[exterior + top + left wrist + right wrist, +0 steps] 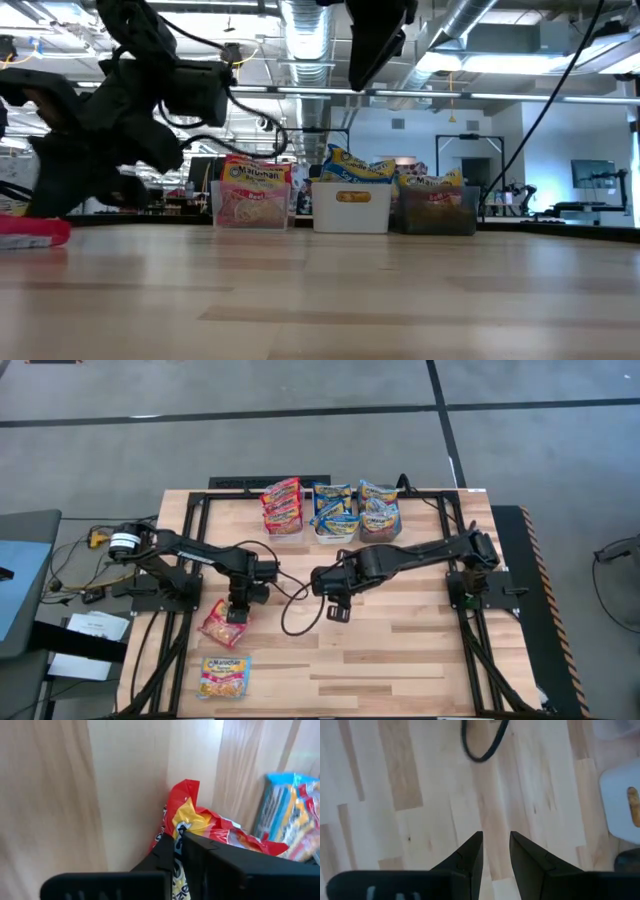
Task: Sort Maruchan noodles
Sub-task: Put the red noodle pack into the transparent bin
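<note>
I had the left gripper pinched shut on the red packet's crinkly edge near the desk's left side; light, slippery film. Right gripper hung part-open, empty.

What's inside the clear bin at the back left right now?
The clear plastic bin holds red crinkly Maruchan noodle packets, standing above its rim. How many are stacked underneath is hidden.

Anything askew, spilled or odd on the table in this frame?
Nothing spilled or damaged. Two packets lie outside the bins: the red packet, its edge pinched by the left end effector, and a yellow-orange packet near the table's front edge.
</note>
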Available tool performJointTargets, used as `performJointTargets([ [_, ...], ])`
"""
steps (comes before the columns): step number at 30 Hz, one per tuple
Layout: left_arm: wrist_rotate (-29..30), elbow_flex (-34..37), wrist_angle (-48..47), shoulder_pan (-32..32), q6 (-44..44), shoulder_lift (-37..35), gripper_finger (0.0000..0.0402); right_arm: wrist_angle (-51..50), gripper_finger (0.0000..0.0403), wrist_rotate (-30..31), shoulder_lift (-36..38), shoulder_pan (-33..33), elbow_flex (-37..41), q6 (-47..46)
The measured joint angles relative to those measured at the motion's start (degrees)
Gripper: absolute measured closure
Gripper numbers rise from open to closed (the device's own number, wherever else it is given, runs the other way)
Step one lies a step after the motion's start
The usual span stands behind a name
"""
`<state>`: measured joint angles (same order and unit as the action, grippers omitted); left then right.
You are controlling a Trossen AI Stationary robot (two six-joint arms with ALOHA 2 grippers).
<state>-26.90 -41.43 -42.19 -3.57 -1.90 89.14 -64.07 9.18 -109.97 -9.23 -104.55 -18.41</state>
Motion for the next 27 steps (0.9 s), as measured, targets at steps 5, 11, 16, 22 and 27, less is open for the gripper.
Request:
performJointTargets([
  [5,2.5,-4.47,-0.27,-0.05,-2.37,-0.24,0.04,-1.04,0.0282,0.15,0.0,1.76,0.0,0.24],
  [11,6.73,-9.66,-2.81,-0.04,-5.8,-0.24,0.0401,-5.04,0.0282,5.57,0.02,4.0,-0.02,-0.48],
  [16,9.18,-13.79,-3.95,-0.62,-6.92,-0.3,0.0401,-9.07,0.0282,10.8,1.3,4.94,-0.12,-2.57],
  [22,16.68,-19.02,-4.74,-1.46,-7.71,-0.35,0.0401,-10.96,0.0282,13.59,4.19,5.31,0.0,-3.23],
  [27,22.89,-24.17,-4.7,-2.99,-7.67,-0.37,0.0401,-10.98,0.0282,15.77,7.55,5.27,-0.07,-3.13],
])
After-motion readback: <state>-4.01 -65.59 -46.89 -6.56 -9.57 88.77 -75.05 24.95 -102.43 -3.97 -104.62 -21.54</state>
